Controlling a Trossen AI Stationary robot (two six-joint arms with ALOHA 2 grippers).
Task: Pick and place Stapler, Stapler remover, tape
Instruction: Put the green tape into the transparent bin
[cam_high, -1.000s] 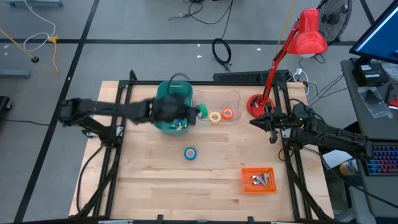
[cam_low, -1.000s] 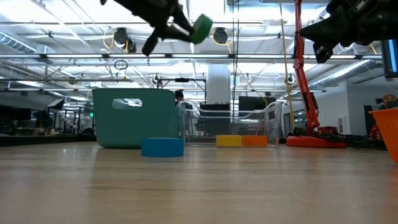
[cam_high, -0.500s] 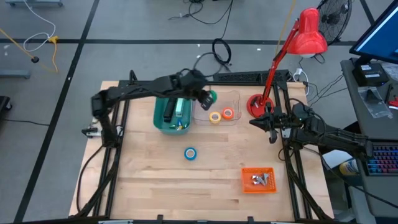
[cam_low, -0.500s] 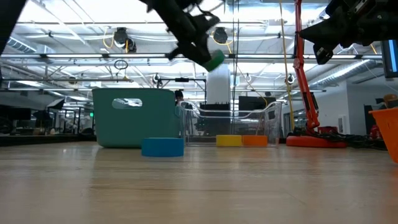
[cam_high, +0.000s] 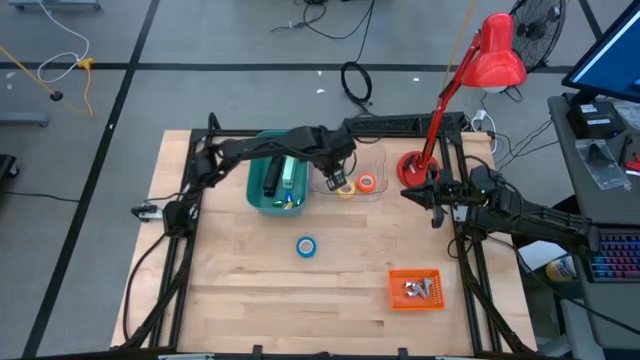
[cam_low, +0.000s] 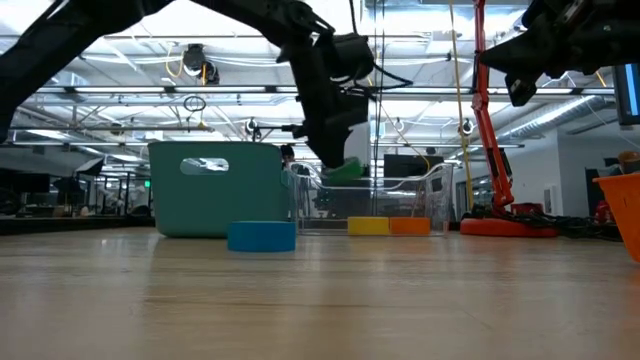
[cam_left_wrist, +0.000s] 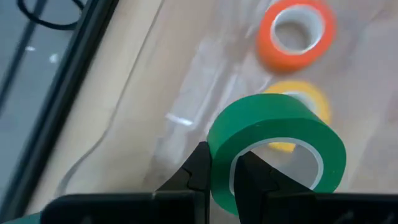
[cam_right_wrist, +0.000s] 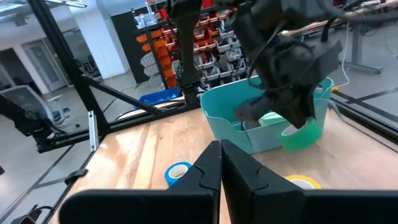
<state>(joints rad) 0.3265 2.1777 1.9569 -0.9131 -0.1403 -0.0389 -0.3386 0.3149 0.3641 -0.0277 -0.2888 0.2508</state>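
Now the green tape (cam_left_wrist: 277, 152) is pinched by its rim between the left gripper's (cam_left_wrist: 221, 180) closed fingers, hanging over the clear tray (cam_high: 378, 157) above the yellow roll (cam_left_wrist: 305, 102), orange roll (cam_left_wrist: 295, 34) beyond. Right gripper (cam_high: 437, 212) hovers apart, fingers closed on nothing.

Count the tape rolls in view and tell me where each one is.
4. The green ring-shaped tape roll is clamped in the left gripper above the clear plastic tray; yellow and orange-red rolls lie in it; blue roll on the wooden table.
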